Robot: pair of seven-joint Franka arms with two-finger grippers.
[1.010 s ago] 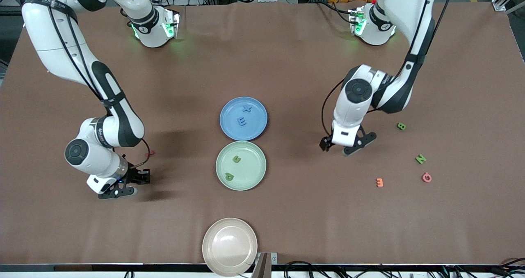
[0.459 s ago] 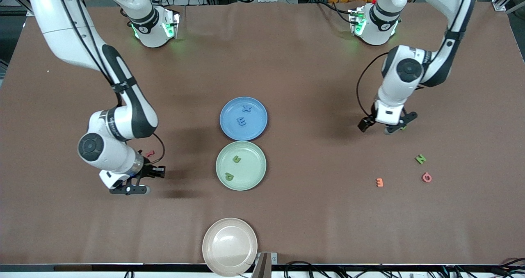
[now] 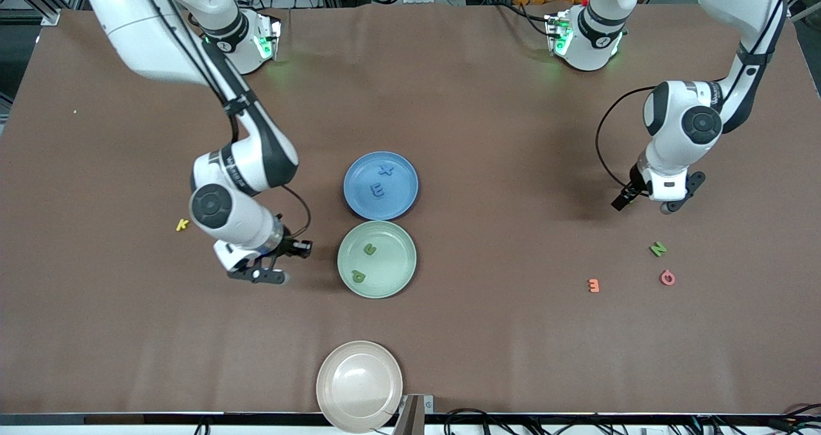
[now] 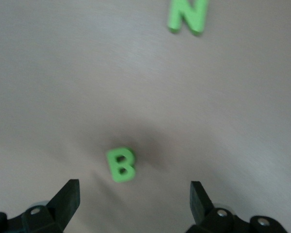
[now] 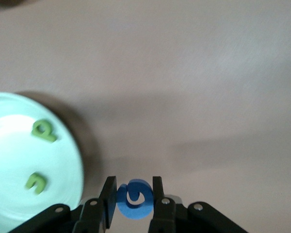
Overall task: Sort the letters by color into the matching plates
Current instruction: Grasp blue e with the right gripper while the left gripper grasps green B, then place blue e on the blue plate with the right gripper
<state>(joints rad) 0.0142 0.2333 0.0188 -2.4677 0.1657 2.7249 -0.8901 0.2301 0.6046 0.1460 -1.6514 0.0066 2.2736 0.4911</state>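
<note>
My right gripper (image 5: 132, 187) is shut on a blue letter (image 5: 134, 199) and hangs over the bare table (image 3: 260, 275), beside the pale green plate (image 3: 394, 269) toward the right arm's end. That plate holds two green letters (image 3: 370, 249). The blue plate (image 3: 359, 201), farther from the front camera, holds two blue letters (image 3: 378, 191). My left gripper (image 4: 134, 191) is open above a green B (image 4: 121, 165), which lies on the table just ahead of its fingertips. In the front view the left gripper (image 3: 673, 203) hides the B. A green N (image 3: 657, 249) lies nearer the front camera.
A beige plate (image 3: 359, 385) sits at the table's front edge. A yellow letter (image 3: 183, 224) lies toward the right arm's end. An orange letter (image 3: 594, 285) and a pink letter (image 3: 668, 277) lie near the green N.
My right arm carried the blue letter toward the plates. My left arm swung toward its own end of the table and now hangs over the green B.
</note>
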